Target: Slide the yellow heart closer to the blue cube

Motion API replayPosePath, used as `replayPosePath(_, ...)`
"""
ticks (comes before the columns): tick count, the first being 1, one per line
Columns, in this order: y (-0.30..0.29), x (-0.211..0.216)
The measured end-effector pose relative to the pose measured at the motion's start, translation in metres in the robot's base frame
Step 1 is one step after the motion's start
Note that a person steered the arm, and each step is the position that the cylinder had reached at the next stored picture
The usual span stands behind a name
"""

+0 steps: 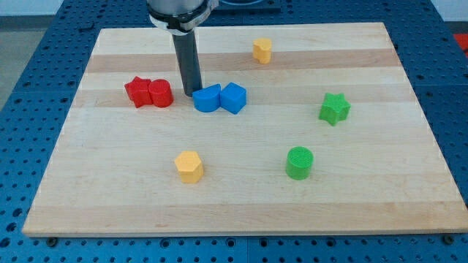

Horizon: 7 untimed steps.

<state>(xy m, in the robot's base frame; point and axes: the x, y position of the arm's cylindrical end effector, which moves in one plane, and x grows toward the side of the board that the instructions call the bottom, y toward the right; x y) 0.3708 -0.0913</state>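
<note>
Light wooden tabletop [409, 183] with eight small plastic blocks. The arm carries no pincer, so there is nothing to spread or press together: it ends in a plain dark rod. My tip [191, 95] stands a little above the board's centre, between the red rounded block [161, 93] and the blue rounded block [207, 98], just beside the latter; contact cannot be judged.

The blue cube [234, 97] touches that blue block on its far side. The small yellow block read here as the yellow heart [262, 50] lies near the top edge, right of centre, well apart from the cube. A yellow hexagonal block [189, 166] sits toward the bottom edge and is not the target.

The push has not begun. To do it well, my tip should probably leave the blue pair without nudging it, pass round toward the top edge, and settle on the heart's side facing the top right corner. A slow push aimed through the heart's middle toward the cube should keep it from spinning aside. Stopping short of contact should leave the cube where it is.
</note>
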Motion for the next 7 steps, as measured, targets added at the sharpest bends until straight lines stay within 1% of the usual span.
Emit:
replayPosePath(1,0.0,-0.047)
replayPosePath(2,0.004,-0.104)
replayPosePath(3,0.06,-0.128)
replayPosePath(4,0.114,-0.135)
replayPosePath(5,0.138,-0.135)
replayPosePath(7,0.141,-0.084)
